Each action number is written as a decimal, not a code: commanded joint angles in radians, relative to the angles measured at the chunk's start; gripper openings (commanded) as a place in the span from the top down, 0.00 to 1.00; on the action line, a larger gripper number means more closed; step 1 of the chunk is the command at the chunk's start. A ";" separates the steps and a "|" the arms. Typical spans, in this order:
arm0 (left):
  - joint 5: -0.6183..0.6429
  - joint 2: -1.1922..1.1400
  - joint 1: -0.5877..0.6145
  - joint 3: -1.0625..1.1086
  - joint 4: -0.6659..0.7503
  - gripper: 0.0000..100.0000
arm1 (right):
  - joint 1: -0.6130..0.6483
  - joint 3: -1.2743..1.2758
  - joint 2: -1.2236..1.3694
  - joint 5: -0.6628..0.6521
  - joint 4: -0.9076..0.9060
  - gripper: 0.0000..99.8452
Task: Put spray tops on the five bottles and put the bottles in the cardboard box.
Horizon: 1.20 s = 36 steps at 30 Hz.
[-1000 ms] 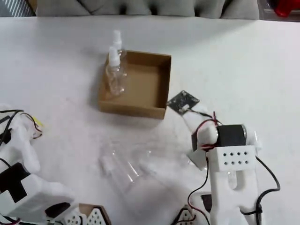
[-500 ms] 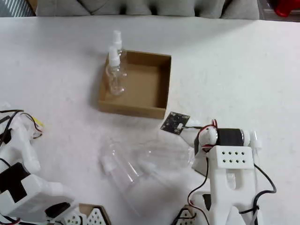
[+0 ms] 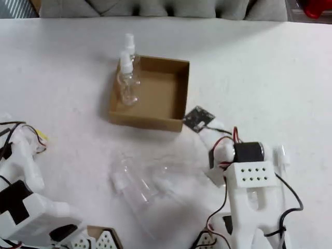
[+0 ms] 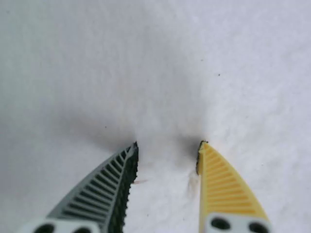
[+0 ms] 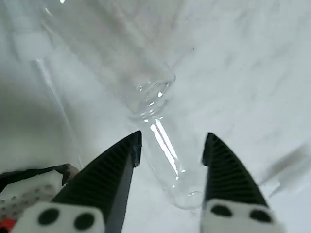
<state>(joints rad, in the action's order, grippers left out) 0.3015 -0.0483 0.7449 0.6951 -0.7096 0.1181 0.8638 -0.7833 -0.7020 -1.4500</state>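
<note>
- R gripper [image 5: 170, 138]: jaws apart approx one bottle's width and holding nothing. They hang over the white desk [image 3: 259, 67].
- Capless bottle [image 5: 167, 145]: clear, lying flat on the desk btwn the R fingertips. Can't see any contact w/ either pad.
- 2nd capless bottle [image 5: 146, 73]: also lying flat, just beyond the first, w/ its open neck toward the gripper.
- Loose spray top [image 5: 29, 46]: white, on the desk beside those bottles, w/ its thin dip tube trailing off it.
- In the high view the lying clear bottles [image 3: 145, 181] sit near the desk's near edge, approx mid-width, btwn the two arms. R arm [image 3: 254, 181] is just beside them on the near-right.
- L gripper [image 4: 167, 145]: jaws open w/ a clear gap and nothing in them, tips right at the bare desk surface. L arm [image 3: 26, 207] is at the near-left corner.
- Cardboard box [image 3: 150, 93]: open-topped, mid-desk toward the far edge.
- Two capped bottles [image 3: 127, 78]: upright at the box's left wall, spray tops on. Can't tell if the far one is inside or just outside.
</note>
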 commanded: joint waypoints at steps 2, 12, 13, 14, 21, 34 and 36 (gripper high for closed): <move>-0.012 0.048 -0.028 0.003 -0.002 0.80 | -0.153 -0.118 -0.016 0.037 -0.044 0.99; -0.021 0.326 -0.166 0.002 -0.331 0.80 | -0.518 -0.132 -0.007 -0.141 -0.044 0.95; -0.048 0.375 -0.196 0.002 -0.379 0.80 | -0.539 -0.132 -0.007 -0.158 -0.044 0.95; -0.084 0.427 -0.231 0.002 -0.425 0.80 | -0.558 -0.132 -0.007 -0.172 -0.044 0.95; -0.226 0.651 -0.507 0.002 -0.678 0.80 | -0.596 -0.132 -0.007 -0.207 -0.044 0.95; -0.216 0.662 -0.974 0.123 -0.738 0.64 | -0.572 -0.038 -0.013 -0.209 0.002 0.95; -0.178 0.662 -0.978 0.124 -0.736 0.63 | -0.572 -0.017 -0.007 -0.209 0.045 0.95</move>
<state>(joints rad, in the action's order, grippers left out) 0.0790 0.5792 -0.1987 0.8255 -1.4584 -0.4664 0.8316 -0.7833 -0.8984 -1.4699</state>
